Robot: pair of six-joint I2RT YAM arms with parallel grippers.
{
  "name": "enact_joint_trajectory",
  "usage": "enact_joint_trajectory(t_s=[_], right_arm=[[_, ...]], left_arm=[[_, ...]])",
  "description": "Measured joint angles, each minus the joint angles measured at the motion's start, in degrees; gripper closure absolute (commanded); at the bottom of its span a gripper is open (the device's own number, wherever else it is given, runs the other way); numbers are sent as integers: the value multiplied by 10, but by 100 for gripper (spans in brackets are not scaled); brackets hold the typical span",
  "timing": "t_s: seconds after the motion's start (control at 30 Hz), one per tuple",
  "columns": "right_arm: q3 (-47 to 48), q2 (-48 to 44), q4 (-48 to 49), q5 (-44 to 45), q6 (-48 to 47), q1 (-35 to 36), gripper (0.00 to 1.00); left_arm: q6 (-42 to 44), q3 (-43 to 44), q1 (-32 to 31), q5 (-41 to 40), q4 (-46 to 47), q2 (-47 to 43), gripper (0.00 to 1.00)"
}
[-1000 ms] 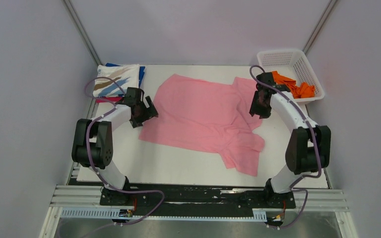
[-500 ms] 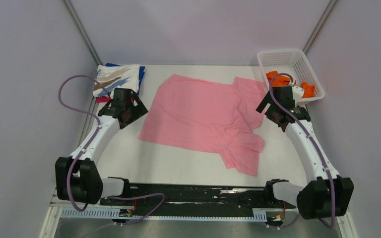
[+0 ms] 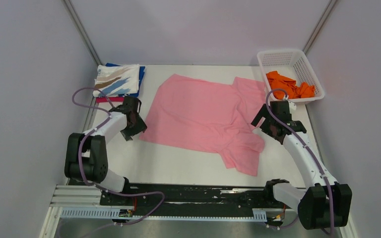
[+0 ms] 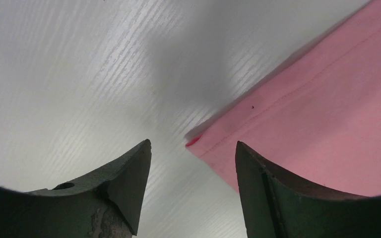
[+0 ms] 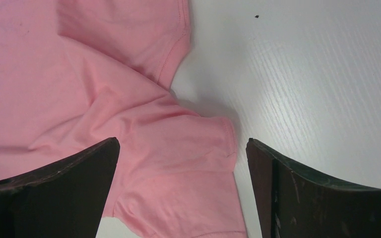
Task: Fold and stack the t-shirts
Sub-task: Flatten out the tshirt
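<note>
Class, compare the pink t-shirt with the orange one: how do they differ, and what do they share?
The pink t-shirt lies spread on the table; the orange t-shirt sits crumpled in the white basket. The pink one shows its sleeves and hem; the orange one is a shapeless heap. Both are plain-coloured and unfolded.

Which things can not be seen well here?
Top view: folded white streaked t-shirt hides the stack beneath, except blue and magenta edges.
Top view: crumpled orange cloth in white plastic lattice basket; garment count unclear.
Left wrist view: frame edge cuts off light pink t-shirt.
</note>
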Motion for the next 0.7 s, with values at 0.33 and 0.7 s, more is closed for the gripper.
enact_joint_trajectory(t_s=[0.33, 0.7], right_arm=[[-1, 23, 8, -7, 0, 0, 0], [-3, 24, 10, 4, 0, 0, 0]], left_arm=[[-2, 25, 0, 27, 14, 86, 44], [-5, 38, -26, 12, 0, 101, 45]])
